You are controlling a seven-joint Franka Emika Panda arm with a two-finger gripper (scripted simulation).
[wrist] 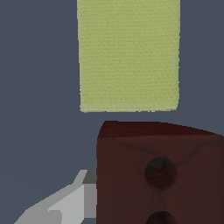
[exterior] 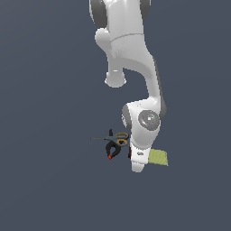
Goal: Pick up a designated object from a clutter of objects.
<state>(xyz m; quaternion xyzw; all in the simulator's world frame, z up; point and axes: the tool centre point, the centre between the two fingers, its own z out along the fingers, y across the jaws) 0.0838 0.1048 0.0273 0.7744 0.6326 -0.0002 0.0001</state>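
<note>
Wrist view best reveals brown block (wrist: 157, 175).

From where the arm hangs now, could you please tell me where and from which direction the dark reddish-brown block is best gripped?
Grip the dark reddish-brown block across its two long vertical side faces, coming straight down from above. Its top is flat and its sides look straight, so the jaws should seat squarely. One gripper finger already sits beside one face. The yellow-green pad lies apart from the block's end, so it should not interfere.

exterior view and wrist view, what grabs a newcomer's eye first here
In the exterior view the big white arm dominates, reaching down over the scissors, black clamp and yellow-green pad. In the wrist view the dark reddish-brown block looms close, beside the pad.
</note>
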